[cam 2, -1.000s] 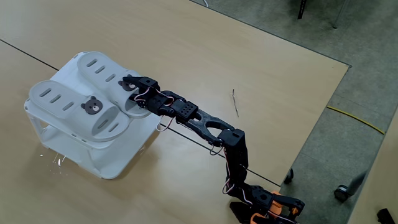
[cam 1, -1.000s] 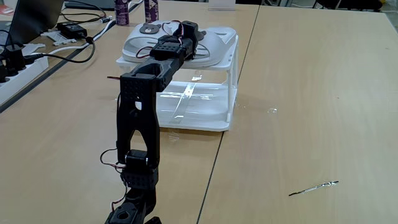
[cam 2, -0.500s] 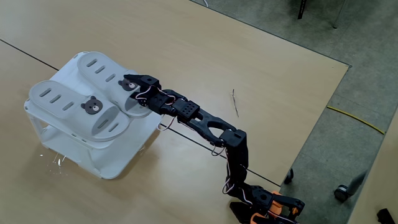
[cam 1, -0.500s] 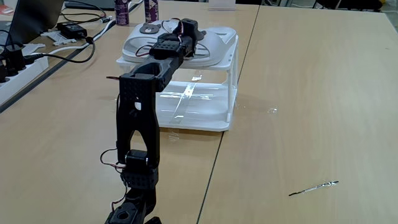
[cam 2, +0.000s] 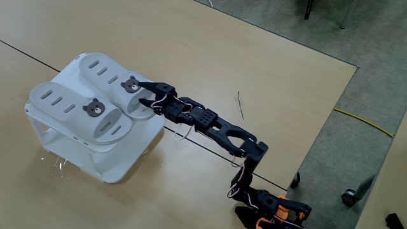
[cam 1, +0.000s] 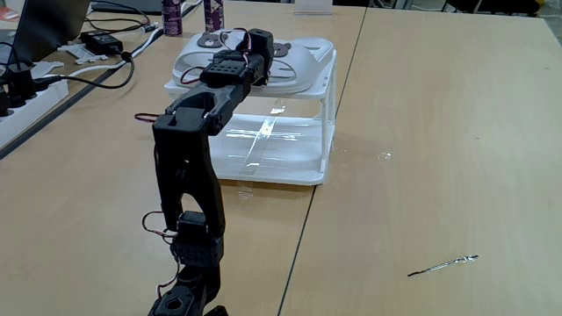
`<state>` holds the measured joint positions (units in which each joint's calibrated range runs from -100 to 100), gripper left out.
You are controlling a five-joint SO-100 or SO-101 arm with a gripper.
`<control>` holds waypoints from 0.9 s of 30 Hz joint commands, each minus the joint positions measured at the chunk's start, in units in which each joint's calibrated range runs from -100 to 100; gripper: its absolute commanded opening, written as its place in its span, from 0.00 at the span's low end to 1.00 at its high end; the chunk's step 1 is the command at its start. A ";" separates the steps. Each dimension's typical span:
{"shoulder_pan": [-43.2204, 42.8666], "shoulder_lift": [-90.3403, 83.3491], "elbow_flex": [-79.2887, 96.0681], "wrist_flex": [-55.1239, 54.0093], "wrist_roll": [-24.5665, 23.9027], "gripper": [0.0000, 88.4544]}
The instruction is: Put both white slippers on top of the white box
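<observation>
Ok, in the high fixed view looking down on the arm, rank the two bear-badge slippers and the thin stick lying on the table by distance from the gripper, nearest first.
1. The off-white rubber slipper farther from the camera, right at the gripper, by its heel.
2. The nearer off-white slipper, alongside the first on the white plastic rack.
3. The thin stick, off to the right on the bare wooden table.

Low behind-arm view; high opposite overhead.

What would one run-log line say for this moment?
slippers: both on white box | pincer: open, empty, by slipper heel | arm: pulling back
</observation>
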<state>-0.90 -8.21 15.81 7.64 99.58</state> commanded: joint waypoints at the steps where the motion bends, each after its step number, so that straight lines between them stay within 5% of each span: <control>1: 0.49 -11.95 3.27 -0.65 0.42 0.26; 3: 0.57 -16.99 5.79 -0.65 0.42 0.24; 7: 2.63 -26.42 10.75 -0.65 0.42 0.02; 11: 2.63 -33.99 16.44 -4.53 0.42 0.01; 20: 1.06 -35.00 47.20 -82.19 0.42 0.01; 27: 0.65 -55.19 84.19 -107.47 0.42 0.01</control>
<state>-0.07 -51.42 85.09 -90.30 99.58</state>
